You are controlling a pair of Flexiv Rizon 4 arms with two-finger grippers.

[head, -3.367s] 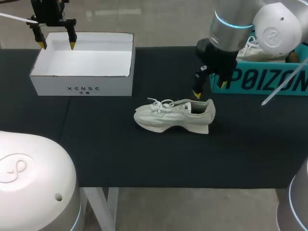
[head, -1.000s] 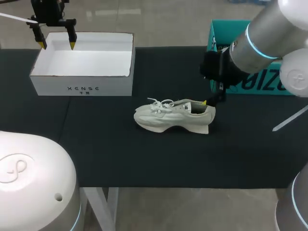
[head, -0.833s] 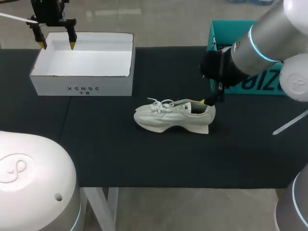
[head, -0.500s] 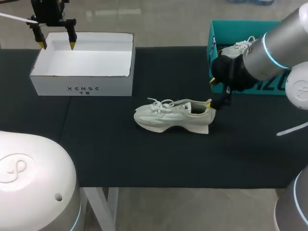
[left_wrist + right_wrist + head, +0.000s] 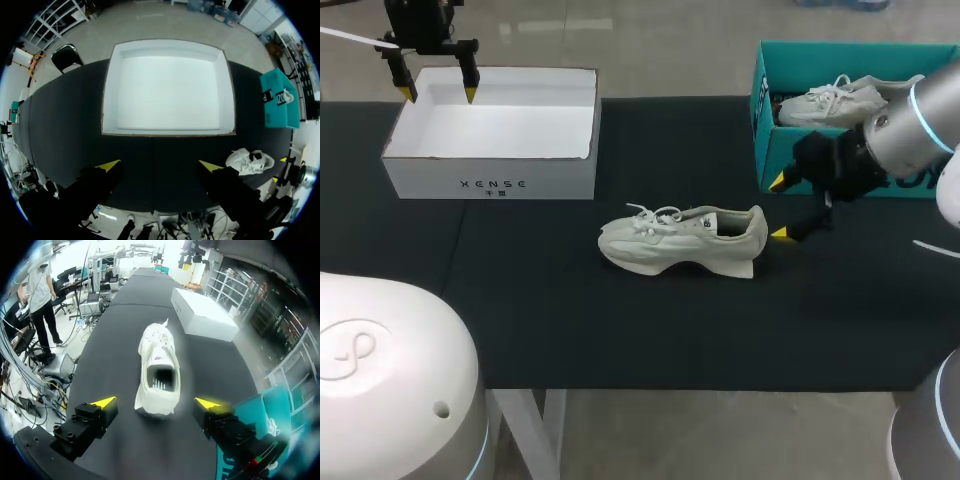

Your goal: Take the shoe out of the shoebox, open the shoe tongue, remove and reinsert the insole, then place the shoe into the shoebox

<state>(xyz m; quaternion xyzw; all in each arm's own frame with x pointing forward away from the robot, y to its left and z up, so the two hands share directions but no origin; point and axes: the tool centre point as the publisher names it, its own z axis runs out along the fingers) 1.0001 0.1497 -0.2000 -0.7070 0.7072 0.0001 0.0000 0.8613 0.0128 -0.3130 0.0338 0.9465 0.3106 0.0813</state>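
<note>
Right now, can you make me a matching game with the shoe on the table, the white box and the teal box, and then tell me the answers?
Things:
1. shoe
2. white box
3. teal box

States:
A. empty
B. holds another shoe
C. stands on the black table

Pairs: 1-C, 2-A, 3-B.

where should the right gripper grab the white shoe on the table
Probably the heel, from behind. The shoe stands upright on its sole, heel toward the open right gripper, and the wrist view shows the narrow heel lined up with the gap between the fingers, ready to pinch its sides.
</note>
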